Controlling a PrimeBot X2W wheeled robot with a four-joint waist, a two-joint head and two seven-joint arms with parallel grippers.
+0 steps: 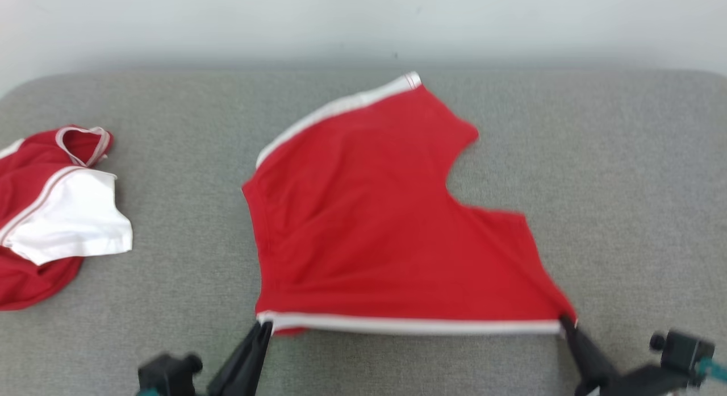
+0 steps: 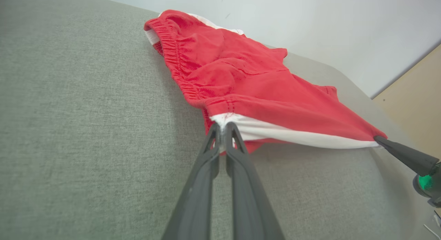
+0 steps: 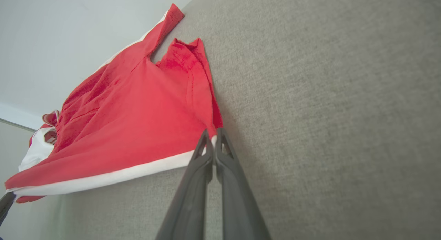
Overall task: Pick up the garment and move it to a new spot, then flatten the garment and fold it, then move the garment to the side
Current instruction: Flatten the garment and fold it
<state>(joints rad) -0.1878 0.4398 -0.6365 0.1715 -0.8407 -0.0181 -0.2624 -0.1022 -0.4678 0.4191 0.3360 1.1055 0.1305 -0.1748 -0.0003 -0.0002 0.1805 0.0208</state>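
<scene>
A pair of red shorts with white side stripes, the garment (image 1: 369, 225), is stretched above the grey cushion, its near white-edged side pulled taut between both grippers. My left gripper (image 1: 262, 326) is shut on the near left corner, at the elastic waistband end (image 2: 223, 127). My right gripper (image 1: 566, 322) is shut on the near right corner, at the leg hem (image 3: 213, 138). The far half of the garment (image 2: 220, 61) rests on the cushion. In the left wrist view the right gripper's tip (image 2: 380, 140) pinches the stripe's other end.
A second red and white garment (image 1: 51, 214) lies crumpled at the cushion's left edge. The grey cushion (image 1: 625, 186) extends bare to the right and to the front left. A pale wall (image 1: 363, 21) runs behind it.
</scene>
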